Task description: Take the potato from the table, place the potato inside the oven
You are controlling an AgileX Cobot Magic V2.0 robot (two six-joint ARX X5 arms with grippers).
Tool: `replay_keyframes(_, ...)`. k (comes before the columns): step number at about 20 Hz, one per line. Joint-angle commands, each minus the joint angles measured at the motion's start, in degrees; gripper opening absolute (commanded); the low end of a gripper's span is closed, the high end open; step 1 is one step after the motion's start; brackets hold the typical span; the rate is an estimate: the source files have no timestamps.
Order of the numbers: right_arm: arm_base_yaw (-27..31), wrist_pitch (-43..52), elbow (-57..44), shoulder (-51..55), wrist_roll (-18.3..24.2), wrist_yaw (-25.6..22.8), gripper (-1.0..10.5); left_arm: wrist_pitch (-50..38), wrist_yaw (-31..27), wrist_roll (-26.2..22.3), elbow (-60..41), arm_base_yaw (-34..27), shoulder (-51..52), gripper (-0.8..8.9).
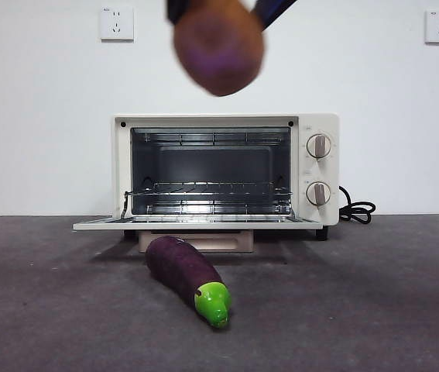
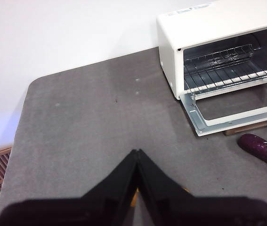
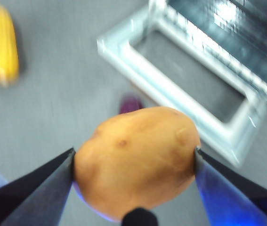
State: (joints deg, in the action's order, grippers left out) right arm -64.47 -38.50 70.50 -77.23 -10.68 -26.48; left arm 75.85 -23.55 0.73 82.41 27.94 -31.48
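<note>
Above the open oven, right gripper jaws clamp the potato.

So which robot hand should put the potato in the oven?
The right hand: it already grips the potato, up above the open oven. The left hand is shut, holding nothing.

Even, soft light is filling the front view, where the near potato is showing dark and out of focus, while the right wrist view is smearing with motion blur across the oven door, and glare is whitening its frame.
</note>
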Motion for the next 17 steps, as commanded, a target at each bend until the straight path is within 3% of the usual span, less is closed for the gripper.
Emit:
replay_keyframes(1,5.49,15.63,-4.81,-1.64,0.35,3.13,0.0,-0.24,0.0,0.79,-0.22,0.17,0.24,-0.06)
replay_keyframes(7,20.09,35.06,-4.59,-14.19,-1.75,15.41,0.0,-0.24,-0.04,0.11,-0.22,0.17,0.24,-0.06)
replay_keyframes(11,24.04,36.85,2.01,-24.5,-1.55,15.43,0.1,-0.24,-0.22,-1.31,-0.22,0.17,0.24,-0.06)
replay_keyframes(17,25.57,35.19,15.69,-37.22,-1.84,14.03,0.7,-0.24,-0.46,-1.57,-0.22,0.17,0.24,-0.06)
